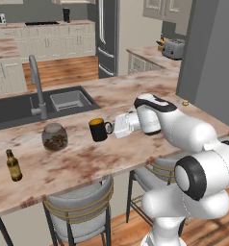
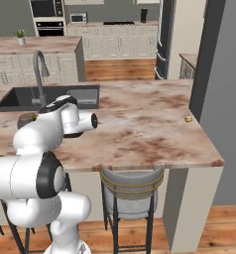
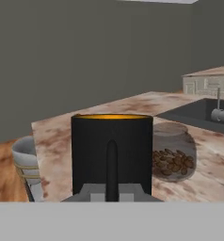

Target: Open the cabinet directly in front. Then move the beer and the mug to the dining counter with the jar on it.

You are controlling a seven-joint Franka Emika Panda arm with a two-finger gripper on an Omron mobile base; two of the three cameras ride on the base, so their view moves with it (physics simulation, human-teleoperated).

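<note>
A toaster (image 1: 173, 48) sits on the far counter at 1 o'clock. A microwave (image 2: 78, 18) sits at 11 o'clock beside a wall oven (image 2: 47, 15).

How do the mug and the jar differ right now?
The mug is opaque black with an orange inside; the jar is clear glass showing brown contents. The mug is straight-sided with a side handle; the jar is rounded, without one. The jaws hold the mug's handle; the jar stands free. Both are upright, the jar on the dining counter, the mug above it.
</note>
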